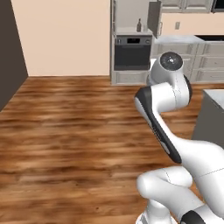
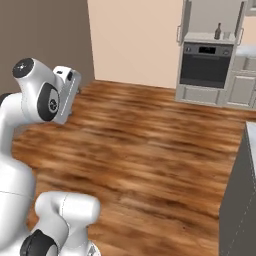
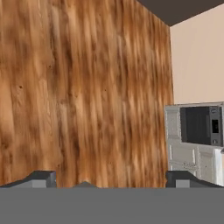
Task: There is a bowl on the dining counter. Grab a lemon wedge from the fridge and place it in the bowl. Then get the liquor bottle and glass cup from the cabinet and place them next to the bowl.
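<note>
Far across the room, the cabinet [image 1: 129, 15] [image 2: 210, 17] stands with its doors swung open. On its shelf stands the liquor bottle [image 1: 139, 25] [image 2: 218, 31], small and dark. The glass cup stands just beside the bottle. A corner of the dining counter [image 1: 215, 93] [image 2: 251, 131] shows at the right edge. The bowl, the lemon wedge and the fridge are out of view. My gripper [image 3: 111, 181] is open, its two dark fingertips [image 3: 41, 178] wide apart with nothing between them, pointing down at the wooden floor. My hand [image 2: 67, 92] hangs high at the left.
A black built-in oven [image 1: 132, 52] [image 2: 206, 65] sits under the cabinet, with light grey drawer units [image 1: 205, 61] to its right. Wide wooden floor [image 1: 65, 131] lies between me and them. A dark wall [image 1: 8, 52] stands at the left.
</note>
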{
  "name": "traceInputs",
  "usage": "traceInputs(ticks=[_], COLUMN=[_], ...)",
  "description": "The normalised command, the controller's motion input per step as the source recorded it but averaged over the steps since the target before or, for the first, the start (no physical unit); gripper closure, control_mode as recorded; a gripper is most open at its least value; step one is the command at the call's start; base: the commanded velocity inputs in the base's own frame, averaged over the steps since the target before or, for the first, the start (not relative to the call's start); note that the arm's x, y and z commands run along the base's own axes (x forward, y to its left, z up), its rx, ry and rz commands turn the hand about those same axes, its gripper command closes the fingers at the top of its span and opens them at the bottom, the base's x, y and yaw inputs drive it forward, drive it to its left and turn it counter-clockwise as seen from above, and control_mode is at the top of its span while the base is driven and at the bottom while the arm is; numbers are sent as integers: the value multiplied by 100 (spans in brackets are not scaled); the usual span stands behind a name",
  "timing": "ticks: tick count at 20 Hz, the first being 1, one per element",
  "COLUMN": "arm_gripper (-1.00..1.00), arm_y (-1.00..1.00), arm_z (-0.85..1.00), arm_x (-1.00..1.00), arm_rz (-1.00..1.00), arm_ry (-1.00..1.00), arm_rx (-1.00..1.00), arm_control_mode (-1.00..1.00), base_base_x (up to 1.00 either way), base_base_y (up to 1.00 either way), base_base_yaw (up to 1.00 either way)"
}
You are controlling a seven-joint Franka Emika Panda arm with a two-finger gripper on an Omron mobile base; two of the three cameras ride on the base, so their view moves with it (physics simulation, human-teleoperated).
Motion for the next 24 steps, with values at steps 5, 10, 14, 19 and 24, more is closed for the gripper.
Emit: traceInputs(ticks=[5,10,14,19,24], arm_gripper=[-100,-100,-100,-100,-100], arm_y=[0,0,0,0,0], arm_z=[0,0,0,0,0], arm_x=[0,0,0,0,0], arm_rz=[0,0,0,0,0], arm_ry=[0,0,0,0,0], arm_rx=[0,0,0,0,0], arm_control_mode=[100,100,100,100,100], base_base_x=[100,100,100,100,100], base_base_y=[0,-7,-20,-20,-10], base_base_yaw=[-1,-2,-12,-21,-19])
